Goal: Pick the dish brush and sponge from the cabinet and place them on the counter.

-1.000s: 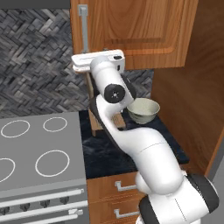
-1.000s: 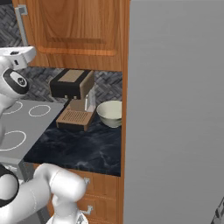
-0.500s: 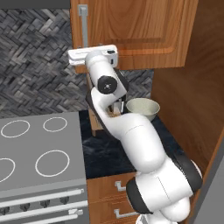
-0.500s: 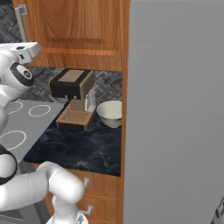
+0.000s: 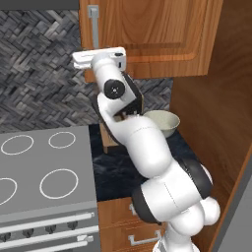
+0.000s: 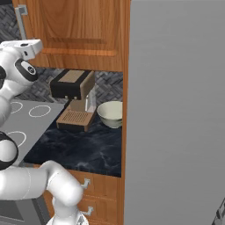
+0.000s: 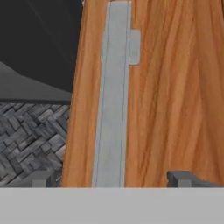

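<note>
Brown wood grain fills most of the hand view: the warm brown panelled wall cabinet [image 7: 175,96] stands with its door shut, and its grey metal bar handle [image 7: 113,96] runs straight ahead of the jaws [image 7: 111,178], rising between the two dark fingertips [image 7: 179,178] that flank it. The jaws stand spread wide, released, with nothing between them, and whether the tips touch the door cannot be told. Off to one side of the jaws, past the door's edge, lies grey herringbone tile backsplash [image 7: 30,135] with a dark surface above it.

From the left base view the white arm reaches up so that the hand sits just under the lower end of the handle [image 5: 93,22], against the door's bottom corner. Well below the jaws, the black glossy marbled stone worktop [image 5: 115,170] carries a pale round bowl [image 5: 161,123] and a brown and black boxy appliance with a slatted tray [image 6: 74,103], the bowl just beside it. Beside the worktop lies the grey stovetop with white rings [image 5: 39,162]. The brush and sponge cannot be seen behind the shut door.
</note>
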Controlling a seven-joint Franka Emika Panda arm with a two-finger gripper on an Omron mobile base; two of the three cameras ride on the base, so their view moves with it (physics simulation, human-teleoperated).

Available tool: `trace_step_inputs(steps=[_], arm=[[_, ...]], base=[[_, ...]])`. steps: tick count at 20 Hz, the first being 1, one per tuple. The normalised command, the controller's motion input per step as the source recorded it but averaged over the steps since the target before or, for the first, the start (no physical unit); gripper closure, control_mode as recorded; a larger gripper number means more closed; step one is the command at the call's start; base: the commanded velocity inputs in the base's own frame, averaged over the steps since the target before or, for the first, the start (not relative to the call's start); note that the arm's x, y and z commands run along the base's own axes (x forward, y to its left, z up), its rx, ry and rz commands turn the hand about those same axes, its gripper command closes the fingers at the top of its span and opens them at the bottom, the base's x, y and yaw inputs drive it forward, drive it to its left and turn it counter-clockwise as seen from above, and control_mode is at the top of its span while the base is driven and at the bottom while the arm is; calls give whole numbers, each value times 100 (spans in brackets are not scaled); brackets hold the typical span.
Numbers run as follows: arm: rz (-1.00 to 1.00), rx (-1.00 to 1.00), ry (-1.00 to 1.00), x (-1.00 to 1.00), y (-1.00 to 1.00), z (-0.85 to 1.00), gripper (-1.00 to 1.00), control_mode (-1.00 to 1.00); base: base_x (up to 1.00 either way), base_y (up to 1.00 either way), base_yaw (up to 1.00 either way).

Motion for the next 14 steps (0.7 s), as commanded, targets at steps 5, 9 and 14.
trace_step_inputs(steps=[5, 9, 14], arm=[[0, 0, 0, 14, 22, 0, -100, -100], [0, 0, 1, 4, 5, 0, -100, -100], [0, 0, 1, 7, 0, 0, -100, -100]], base=[[0, 0, 0], [0, 0, 0], [0, 0, 0]])
